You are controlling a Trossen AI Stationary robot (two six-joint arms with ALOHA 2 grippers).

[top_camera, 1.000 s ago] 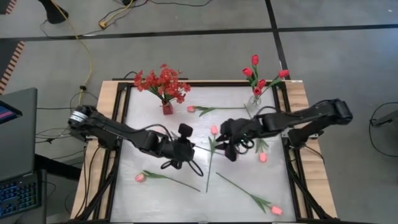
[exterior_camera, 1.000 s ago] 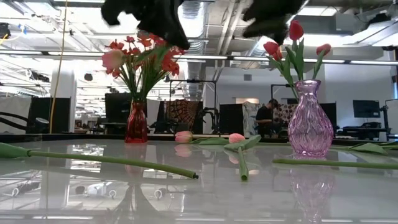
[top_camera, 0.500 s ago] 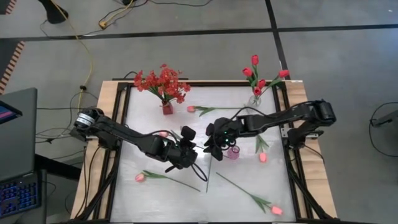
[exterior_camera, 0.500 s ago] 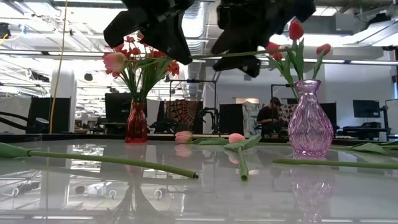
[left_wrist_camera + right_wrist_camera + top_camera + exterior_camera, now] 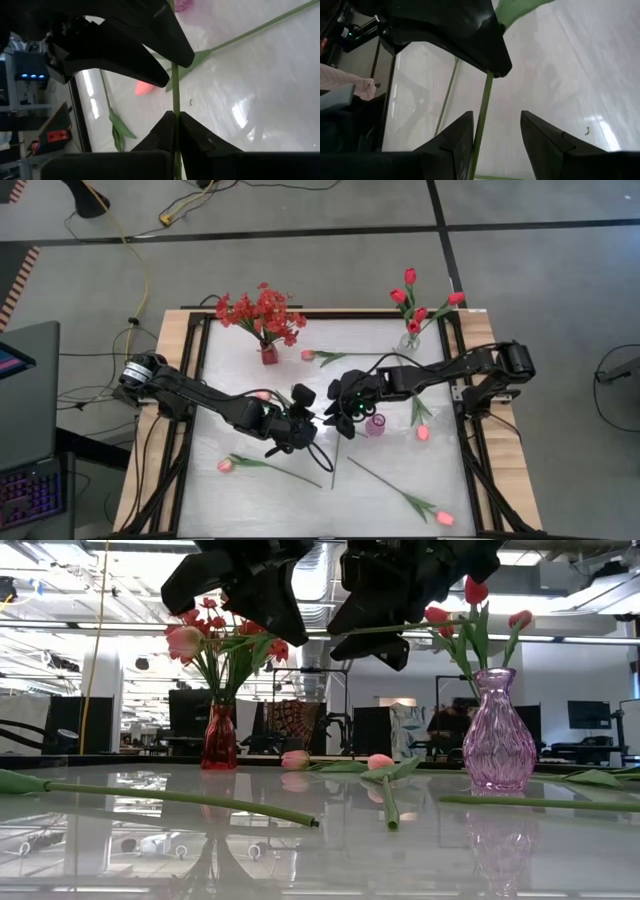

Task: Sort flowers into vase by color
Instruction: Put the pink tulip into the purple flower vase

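Observation:
My left gripper is shut on the green stem of a pink tulip, held high above the table's middle. The tulip's bloom points toward the table's left and the stem runs level toward the right. My right gripper is open right next to it. Its two fingers stand on either side of the same stem; I cannot tell whether they touch it. A red vase of red sprays stands at the far left. A clear vase of red tulips stands at the far right. My left gripper pinches the tulip's stem between its two fingertips, partway along its length. The fingers come from above, slanting down. The tulip is lifted clear of the table and lies about level, with the bloom toward the table's left.
Pink tulips lie on the white table: one at the far middle, one near left, one near right, one at the right. A loose stem lies below the grippers, and a small purple-pink thing beside them.
My right gripper has gone toward the table's left, up to my left gripper, and its open fingers now stand around the held stem. My left gripper has shifted slightly toward the right and still holds the tulip level in the air.

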